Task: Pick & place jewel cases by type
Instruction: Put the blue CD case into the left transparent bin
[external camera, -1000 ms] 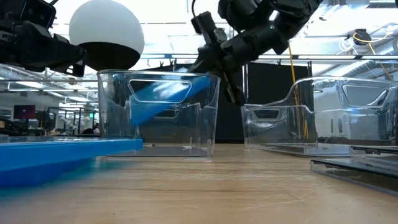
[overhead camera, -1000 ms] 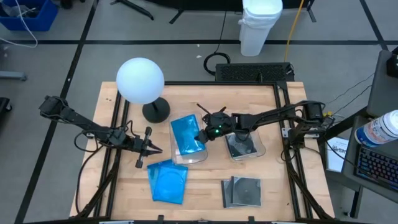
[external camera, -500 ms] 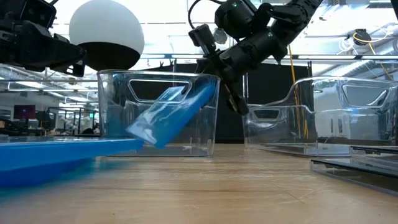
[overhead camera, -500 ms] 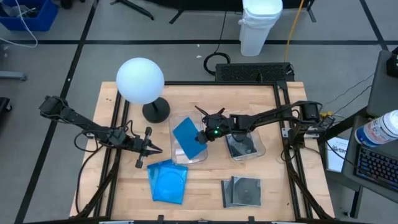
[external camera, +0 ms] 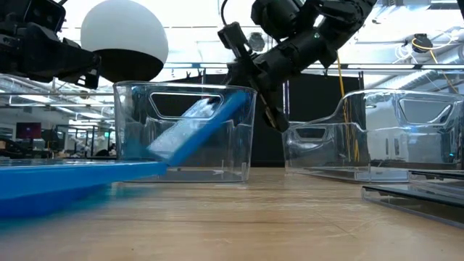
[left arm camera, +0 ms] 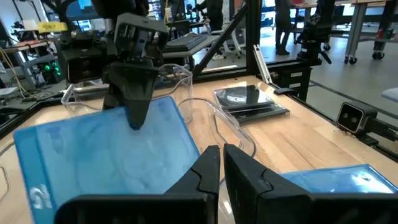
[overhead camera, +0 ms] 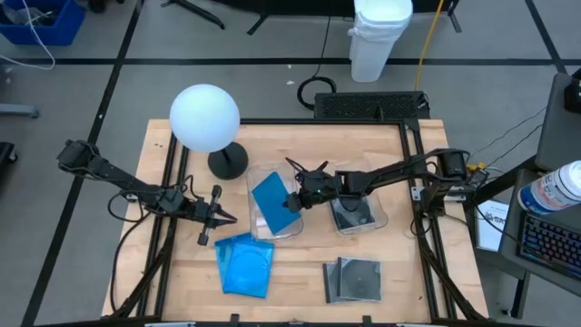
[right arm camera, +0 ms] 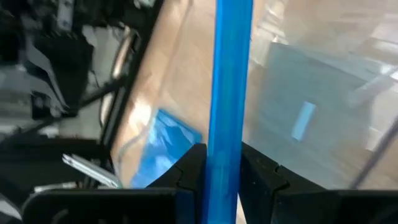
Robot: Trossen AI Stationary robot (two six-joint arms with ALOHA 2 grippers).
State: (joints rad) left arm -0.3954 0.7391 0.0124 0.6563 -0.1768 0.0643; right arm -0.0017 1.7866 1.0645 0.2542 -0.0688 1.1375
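Note:
My right gripper (overhead camera: pixel 295 202) is shut on a translucent blue jewel case (overhead camera: pixel 271 194), which stands tilted inside the left clear bin (overhead camera: pixel 289 229). The left wrist view shows the same case (left arm camera: pixel 106 149) under that gripper (left arm camera: pixel 134 102). A loose pile of blue cases (overhead camera: pixel 245 264) lies flat on the table in front of that bin. Dark cases (overhead camera: pixel 352 279) lie flat near the front edge, and more dark ones lie in the right clear bin (overhead camera: pixel 359 216). My left gripper (overhead camera: pixel 218 218) is shut and hovers left of the blue pile, touching nothing. My right gripper pinches the blue case between its two fingers (right arm camera: pixel 193 168) at the case's raised right edge (right arm camera: pixel 227 140), coming from the table's right and slanting down. The case slopes down to the left, its lower end (external camera: pixel 163 152) deep in the bin near the floor.
A lamp with a white globe (overhead camera: pixel 204 117) and a black base (overhead camera: pixel 227 163) stands behind the left bin. Black frame rails (overhead camera: pixel 168 182) run along the table's sides. Bare wood (overhead camera: pixel 300 263) lies between the two piles at the front.
My right gripper has tipped the blue case from a shallow slant inside the left bin into a steeper one. The case's left end dropped toward the bin floor while the held right edge stayed up.

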